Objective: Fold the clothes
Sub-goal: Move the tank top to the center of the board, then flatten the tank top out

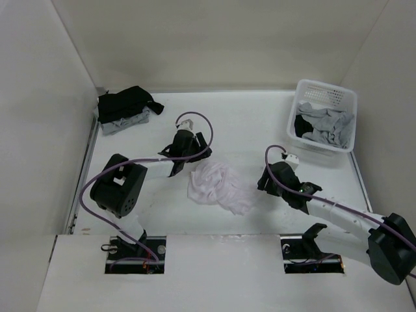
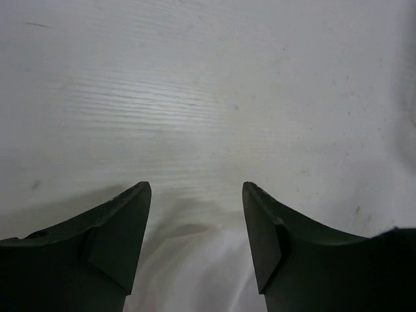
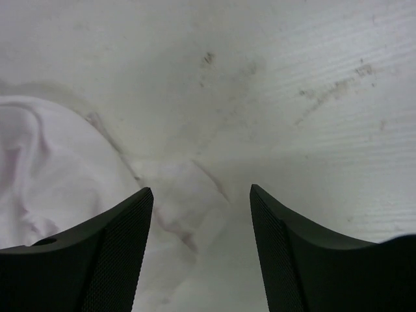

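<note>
A thin white tank top [image 1: 218,185] lies crumpled in a heap on the white table [image 1: 247,123], between the two arms. My left gripper [image 1: 188,162] hovers at the heap's upper left edge. Its jaws stand open in the left wrist view [image 2: 197,188], empty, with white fabric [image 2: 195,273] below them. To the right of the heap is my right gripper [image 1: 265,183], also open [image 3: 201,192] and holding nothing. A fold of the faintly lilac fabric [image 3: 52,162] reaches under its left finger [image 3: 110,247].
A black and grey pile of clothes [image 1: 123,107] sits in the back left corner. At the back right, a white lattice basket [image 1: 325,86] holds grey and black garments [image 1: 328,127]. White walls close in the table on three sides.
</note>
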Tool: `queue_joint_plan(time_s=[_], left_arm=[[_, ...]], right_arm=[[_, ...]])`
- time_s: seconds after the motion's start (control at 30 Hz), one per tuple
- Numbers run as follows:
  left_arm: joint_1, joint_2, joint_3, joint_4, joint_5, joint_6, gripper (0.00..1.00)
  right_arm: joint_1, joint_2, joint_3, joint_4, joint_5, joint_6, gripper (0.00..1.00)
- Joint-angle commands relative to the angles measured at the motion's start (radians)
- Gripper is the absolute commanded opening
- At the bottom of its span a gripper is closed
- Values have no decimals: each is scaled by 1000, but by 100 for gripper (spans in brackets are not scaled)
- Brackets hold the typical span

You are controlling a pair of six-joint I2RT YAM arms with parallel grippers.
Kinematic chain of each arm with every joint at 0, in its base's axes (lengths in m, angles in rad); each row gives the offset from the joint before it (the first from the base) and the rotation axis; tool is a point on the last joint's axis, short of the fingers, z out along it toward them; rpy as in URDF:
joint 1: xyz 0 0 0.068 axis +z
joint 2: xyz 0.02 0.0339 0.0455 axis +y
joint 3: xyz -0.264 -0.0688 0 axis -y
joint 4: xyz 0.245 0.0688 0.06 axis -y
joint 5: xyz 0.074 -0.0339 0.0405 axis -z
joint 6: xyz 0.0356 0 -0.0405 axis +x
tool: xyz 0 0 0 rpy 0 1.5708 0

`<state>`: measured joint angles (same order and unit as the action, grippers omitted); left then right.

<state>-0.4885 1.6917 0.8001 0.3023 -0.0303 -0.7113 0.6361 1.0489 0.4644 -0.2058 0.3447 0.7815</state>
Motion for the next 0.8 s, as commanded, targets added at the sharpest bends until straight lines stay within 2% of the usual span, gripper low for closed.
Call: queue_joint_plan(time_s=[0.0, 0.1, 0.2, 0.3, 0.33, 0.37, 0.4, 0.43, 0.5, 0.6, 0.77], left_arm=[[-35, 48, 44, -19, 119, 50, 56], [-37, 75, 50, -25, 228, 43, 46], [-52, 80, 44, -23, 266, 36, 41], [-84, 88, 36, -19, 283, 39, 35], [-94, 98, 36, -17, 290, 36, 30], [-104, 112, 40, -17, 297, 33, 22], [-109, 117, 42, -15, 302, 32, 19], [-117, 125, 47, -11, 316, 27, 11], [-126, 119, 50, 12, 328, 7, 4], [-120, 57, 51, 56, 320, -26, 0], [-89, -188, 63, 93, 244, -48, 0]], right_arm=[[0, -7, 0, -69, 16, 94, 66], [0, 42, 34, -87, 1, 99, 68], [4, 103, 60, -93, -7, 101, 63], [10, 169, 101, -77, -25, 96, 64], [10, 193, 111, -58, -30, 91, 63], [10, 235, 120, -19, -42, 88, 53], [10, 249, 123, 2, -49, 87, 47], [10, 267, 119, 64, -43, 87, 29], [10, 270, 117, 146, -24, 78, 10], [42, 229, 164, 222, 23, 1, 2], [110, 48, 333, 250, 149, -259, 0]])
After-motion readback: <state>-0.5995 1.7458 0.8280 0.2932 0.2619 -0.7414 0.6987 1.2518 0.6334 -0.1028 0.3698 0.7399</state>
